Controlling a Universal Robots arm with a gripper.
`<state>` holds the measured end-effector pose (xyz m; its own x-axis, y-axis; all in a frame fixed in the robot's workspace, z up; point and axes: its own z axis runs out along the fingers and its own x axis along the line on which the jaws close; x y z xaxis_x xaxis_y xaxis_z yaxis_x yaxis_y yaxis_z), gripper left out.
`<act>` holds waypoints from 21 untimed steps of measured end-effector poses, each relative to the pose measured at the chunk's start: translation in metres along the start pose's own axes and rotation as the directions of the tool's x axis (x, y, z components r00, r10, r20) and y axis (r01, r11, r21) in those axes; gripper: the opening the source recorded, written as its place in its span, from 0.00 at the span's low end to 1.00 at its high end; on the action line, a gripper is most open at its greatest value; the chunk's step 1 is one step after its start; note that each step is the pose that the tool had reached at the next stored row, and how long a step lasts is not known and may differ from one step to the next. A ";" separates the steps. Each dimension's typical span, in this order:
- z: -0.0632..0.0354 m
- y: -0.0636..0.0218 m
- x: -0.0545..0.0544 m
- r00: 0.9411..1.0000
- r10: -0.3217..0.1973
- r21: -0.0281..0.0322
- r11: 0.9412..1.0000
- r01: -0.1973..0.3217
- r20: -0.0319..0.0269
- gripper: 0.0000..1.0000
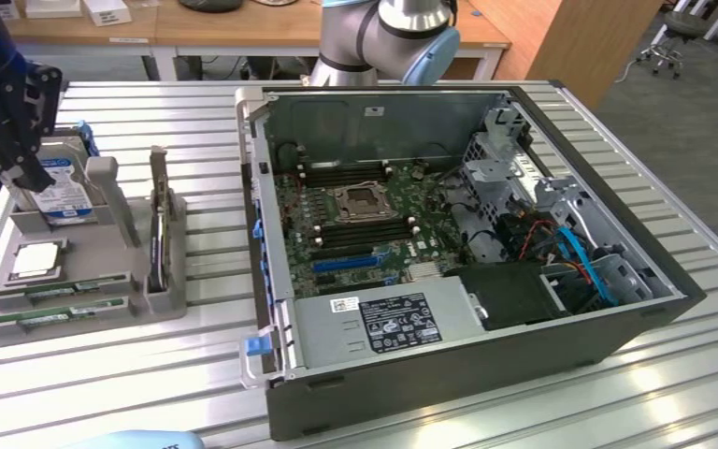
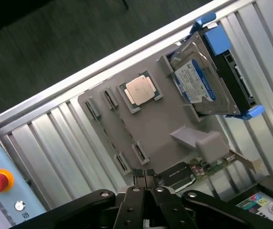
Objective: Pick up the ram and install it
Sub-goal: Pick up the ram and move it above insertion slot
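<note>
Slatted table [image 1: 147,393] held tray [image 1: 104,245]; I noted ram [image 1: 60,291] in its slot, unpicked; gripper [image 2: 145,177] above tray, fingers together, empty; install undone.

A dark grey computer tower case [image 1: 459,383] lies open on its side on the slatted aluminium table [image 1: 122,374]. Inside are a green motherboard [image 1: 359,215], a silver labelled power supply box [image 1: 384,323] and blue cables [image 1: 578,253]. At the exterior view's left, a grey plastic fixture tray [image 1: 109,245] holds a silver hard drive with a blue-white label [image 1: 66,198], propped on edge, and a square silver processor chip [image 1: 37,259], lying flat.
</note>
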<state>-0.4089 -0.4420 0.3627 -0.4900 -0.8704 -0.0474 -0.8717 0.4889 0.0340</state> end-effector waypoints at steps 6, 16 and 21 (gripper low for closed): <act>0.0003 0.0000 0.000 0.994 -0.108 -0.005 0.994 0.108 -0.003 0.10; 0.0008 0.0000 0.000 0.958 -0.286 -0.015 0.958 0.286 -0.008 0.10; 0.0011 -0.0001 0.000 0.928 -0.372 -0.020 0.928 0.372 -0.009 0.10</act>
<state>-0.4089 -0.4420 0.3617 -0.1302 -0.9904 -0.0474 -0.9911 0.1286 0.0339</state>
